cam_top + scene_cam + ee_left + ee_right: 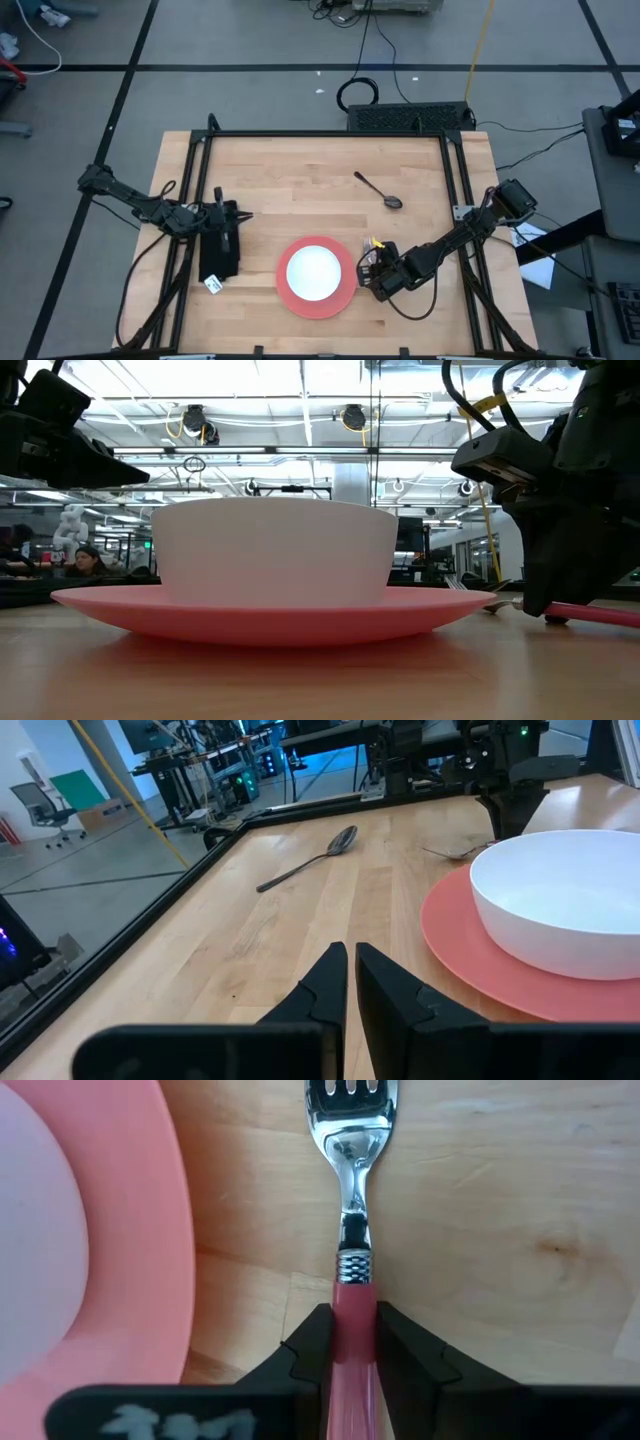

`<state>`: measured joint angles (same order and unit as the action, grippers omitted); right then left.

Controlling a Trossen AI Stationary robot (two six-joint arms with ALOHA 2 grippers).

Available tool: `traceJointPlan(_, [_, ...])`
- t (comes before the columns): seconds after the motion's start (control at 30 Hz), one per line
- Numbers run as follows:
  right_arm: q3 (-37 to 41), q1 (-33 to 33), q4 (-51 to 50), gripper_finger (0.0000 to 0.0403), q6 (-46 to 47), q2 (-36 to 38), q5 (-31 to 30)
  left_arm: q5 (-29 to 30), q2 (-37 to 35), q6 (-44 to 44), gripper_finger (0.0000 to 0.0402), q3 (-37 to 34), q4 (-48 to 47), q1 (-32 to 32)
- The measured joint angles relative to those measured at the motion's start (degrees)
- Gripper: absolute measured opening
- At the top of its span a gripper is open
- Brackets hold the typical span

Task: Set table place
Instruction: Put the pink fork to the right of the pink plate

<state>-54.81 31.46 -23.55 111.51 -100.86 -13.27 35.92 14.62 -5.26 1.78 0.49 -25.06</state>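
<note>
A fork (350,1140) with a pink handle lies to the right of a pink plate (340,298) that holds a white bowl (314,271). My right gripper (352,1350) is part open around the fork's handle, low over the table (300,170), beside the plate's right edge (372,264). The fork's metal head (498,603) points toward the table's far side. A metal spoon (378,190) lies flat on the table at the far right. My left gripper (246,215) is shut and empty, left of the plate, and its closed fingers show in the left wrist view (350,975). My right gripper has the fork's pink handle (352,1305) between its two fingers, just behind the ribbed metal collar. The fingers lie across the handle and come down from above. The fork lies about level at table height, and the handle's free end (600,613) sticks out behind the gripper.
Black frame rails (200,200) run along the table's left, right and far sides. Bare wood lies between the spoon and the plate and to the left of the plate. Cables and a black box (410,117) sit on the floor beyond the far edge. People show in the room behind (85,560).
</note>
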Motion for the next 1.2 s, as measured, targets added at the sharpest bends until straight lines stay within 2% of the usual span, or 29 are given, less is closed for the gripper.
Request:
traceJointPlan(0.5, [0.0, 0.0, 0.0, 0.0056, -2.5, 0.0, 0.0, 0.0, 0.0, 0.2, 0.0031, 0.0, 0.0, 0.0])
traceJointPlan(0.8, [-0.1, 0.0, 0.0, 0.0088, -2.5, 0.0, 0.0, -0.1, 0.0, 0.2, 0.0031, 0.0, 0.0, 0.0])
traceJointPlan(1.2, [0.0, 0.0, 1.1, 0.0091, -2.7, 0.0, -0.2, -0.1, 0.0, 0.2, 0.0031, 0.0, 0.0, 0.0])
